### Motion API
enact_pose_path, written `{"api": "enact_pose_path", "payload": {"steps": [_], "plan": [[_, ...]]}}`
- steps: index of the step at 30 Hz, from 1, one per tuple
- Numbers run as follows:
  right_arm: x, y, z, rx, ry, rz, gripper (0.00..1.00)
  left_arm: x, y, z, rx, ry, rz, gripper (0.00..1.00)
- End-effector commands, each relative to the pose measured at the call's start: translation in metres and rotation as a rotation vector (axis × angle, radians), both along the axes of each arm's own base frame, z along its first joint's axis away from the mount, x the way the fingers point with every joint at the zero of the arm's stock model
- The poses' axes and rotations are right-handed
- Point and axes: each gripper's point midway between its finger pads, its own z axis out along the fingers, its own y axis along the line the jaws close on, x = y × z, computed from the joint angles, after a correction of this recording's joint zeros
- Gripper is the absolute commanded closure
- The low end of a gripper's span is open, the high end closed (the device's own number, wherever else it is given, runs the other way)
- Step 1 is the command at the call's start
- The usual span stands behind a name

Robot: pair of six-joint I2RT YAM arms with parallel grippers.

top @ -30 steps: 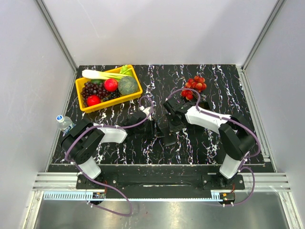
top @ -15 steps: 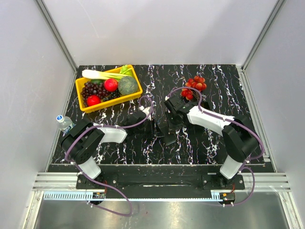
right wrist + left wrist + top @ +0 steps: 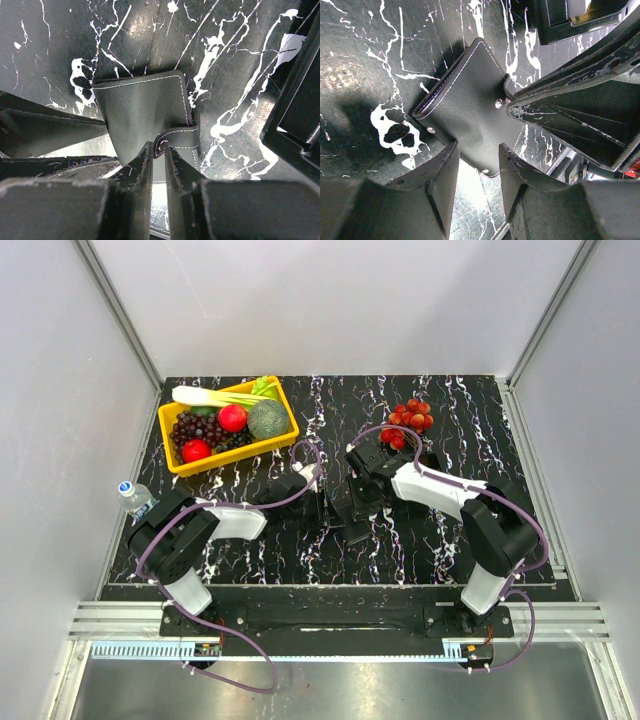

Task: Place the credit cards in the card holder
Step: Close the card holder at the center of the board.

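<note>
Left hand (image 3: 476,165) fingers apart at card holder's edge; right hand (image 3: 159,165) fingers nearly together at its strap; black marbled table (image 3: 400,540).

Black-and-white jointed arms (image 3: 432,488) with looping purple cables (image 3: 307,472)

Both arms reach in toward the middle, and their tips almost meet. The left gripper (image 3: 477,167) points down, with its two fingers (image 3: 442,175) partly apart, one on each side of the card holder (image 3: 465,100) edge. The right gripper (image 3: 159,160) also points down, its fingers (image 3: 142,167) close together with a thin gap around the strap.
</note>
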Motion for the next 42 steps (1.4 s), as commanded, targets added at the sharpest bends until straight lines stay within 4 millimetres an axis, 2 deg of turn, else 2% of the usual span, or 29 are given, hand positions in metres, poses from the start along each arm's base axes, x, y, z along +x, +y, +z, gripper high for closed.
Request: {"api": "enact_pose_path", "payload": {"steps": [1, 2, 10, 15, 29, 34, 38, 42], "plan": [[0.005, 0.004, -0.001, 0.032, 0.0, -0.008, 0.81, 0.009, -0.011, 0.014, -0.052, -0.05, -0.019, 0.59], [0.005, 0.004, -0.001, 0.032, 0.001, -0.006, 0.86, 0.009, -0.01, 0.014, -0.052, -0.05, -0.019, 0.59], [0.006, 0.004, -0.001, 0.036, -0.002, -0.008, 1.0, 0.01, -0.011, 0.015, -0.056, -0.05, -0.02, 0.59], [0.003, 0.007, -0.003, 0.052, 0.015, 0.024, 1.0, 0.01, -0.011, 0.014, -0.053, -0.05, -0.018, 0.59], [0.003, -0.015, -0.008, -0.022, 0.06, 0.084, 1.0, 0.012, -0.009, 0.014, -0.044, -0.054, -0.007, 0.59], [0.004, -0.014, -0.006, -0.01, 0.061, 0.124, 1.0, 0.012, -0.01, 0.014, -0.046, -0.052, -0.01, 0.59], [0.001, 0.0, -0.001, 0.065, 0.082, 0.161, 1.0, 0.013, -0.011, 0.014, -0.047, -0.051, -0.011, 0.6], [-0.001, 0.007, -0.001, 0.096, 0.1, 0.181, 1.0, 0.014, -0.012, 0.014, -0.048, -0.05, -0.014, 0.6]]}}
